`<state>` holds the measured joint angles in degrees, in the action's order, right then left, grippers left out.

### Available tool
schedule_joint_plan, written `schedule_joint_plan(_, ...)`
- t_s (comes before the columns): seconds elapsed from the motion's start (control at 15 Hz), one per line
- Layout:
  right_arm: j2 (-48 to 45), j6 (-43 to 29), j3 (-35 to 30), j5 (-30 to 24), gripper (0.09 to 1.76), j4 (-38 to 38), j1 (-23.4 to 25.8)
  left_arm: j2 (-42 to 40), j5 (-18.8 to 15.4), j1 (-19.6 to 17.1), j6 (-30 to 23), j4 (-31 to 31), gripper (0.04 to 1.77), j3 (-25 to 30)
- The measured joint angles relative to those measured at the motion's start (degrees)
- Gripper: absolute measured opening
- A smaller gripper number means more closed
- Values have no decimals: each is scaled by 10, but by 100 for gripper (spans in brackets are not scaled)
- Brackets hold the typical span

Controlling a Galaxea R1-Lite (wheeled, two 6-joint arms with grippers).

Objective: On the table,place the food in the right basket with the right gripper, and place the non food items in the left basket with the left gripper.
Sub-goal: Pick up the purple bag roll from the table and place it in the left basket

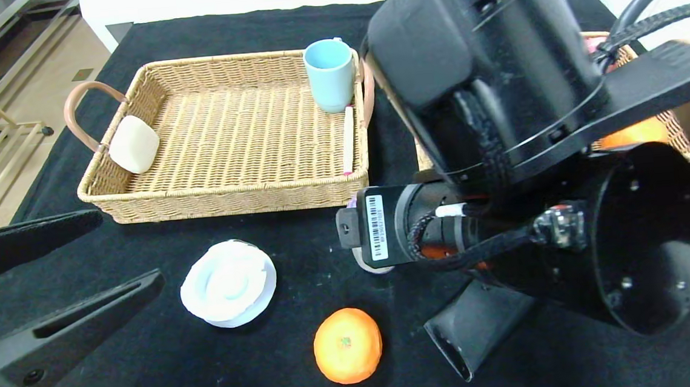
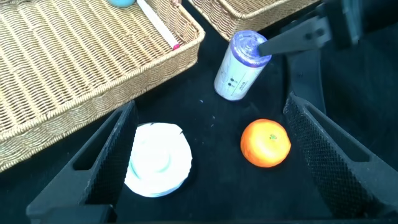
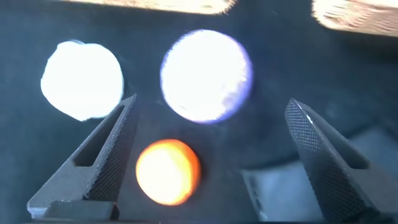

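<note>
An orange tangerine (image 1: 348,345) (image 2: 265,143) (image 3: 168,171) lies on the black cloth near the front. To its left lies a white round lid-like item (image 1: 228,283) (image 2: 158,158). A white bottle with a purple cap (image 2: 239,65) (image 3: 206,74) stands behind the tangerine, mostly hidden under my right arm in the head view. My right gripper (image 3: 211,104) hovers open above the bottle and tangerine, holding nothing. My left gripper (image 1: 127,248) (image 2: 210,106) is open and empty at the front left, with the white item and the tangerine lying beneath the gap between its fingers.
The left wicker basket (image 1: 224,199) holds a pale soap-like block (image 1: 134,144), a light blue cup (image 1: 330,75) and a thin pink-tipped stick (image 1: 348,140). The right basket (image 1: 678,127) is largely hidden behind my right arm; something orange (image 1: 632,134) shows inside.
</note>
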<state>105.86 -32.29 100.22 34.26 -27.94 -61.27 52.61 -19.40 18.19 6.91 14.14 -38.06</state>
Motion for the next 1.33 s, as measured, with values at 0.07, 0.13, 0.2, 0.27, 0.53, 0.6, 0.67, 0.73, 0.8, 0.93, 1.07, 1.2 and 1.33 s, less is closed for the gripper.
schedule_joint_plan(0.07, 8, 2, 2, 4, 170, 11, 0, -1, 0, 0, 0, 0, 172, 0)
schedule_joint_plan(0.13, 15, 4, 3, 16, 170, 16, 0, -2, 0, 0, 0, 0, 172, 0)
schedule_joint_plan(0.2, 22, 6, 5, 26, 170, 19, -1, -3, 0, 0, 0, 0, 172, 0)
schedule_joint_plan(0.27, 29, 8, 7, 27, 170, 20, 0, -4, 0, 0, 1, 0, 172, 0)
schedule_joint_plan(0.53, 52, 9, 22, 27, 170, 20, 8, -6, 0, 0, 1, 1, 172, 1)
schedule_joint_plan(0.6, 58, 9, 25, 27, 170, 21, 12, -7, 0, 0, 1, 1, 172, 1)
schedule_joint_plan(0.67, 63, 10, 26, 28, 170, 21, 14, -8, 0, 0, 1, 1, 172, 1)
schedule_joint_plan(0.73, 68, 10, 28, 29, 170, 21, 16, -9, 0, 0, 1, 1, 172, 1)
schedule_joint_plan(0.8, 74, 14, 30, 34, 170, 26, 19, -10, 0, 0, 1, 1, 172, 1)
schedule_joint_plan(0.93, 85, 26, 32, 51, 170, 48, 27, -13, 0, 0, 1, 1, 172, 1)
schedule_joint_plan(1.07, 96, 31, 32, 54, 170, 61, 30, -14, 0, 0, 1, 1, 172, 1)
schedule_joint_plan(1.2, 106, 34, 37, 54, 170, 62, 32, -16, 0, 0, 1, 1, 172, 1)
schedule_joint_plan(1.33, 114, 34, 43, 55, 161, 62, 36, -17, 0, 0, 1, 1, 172, 1)
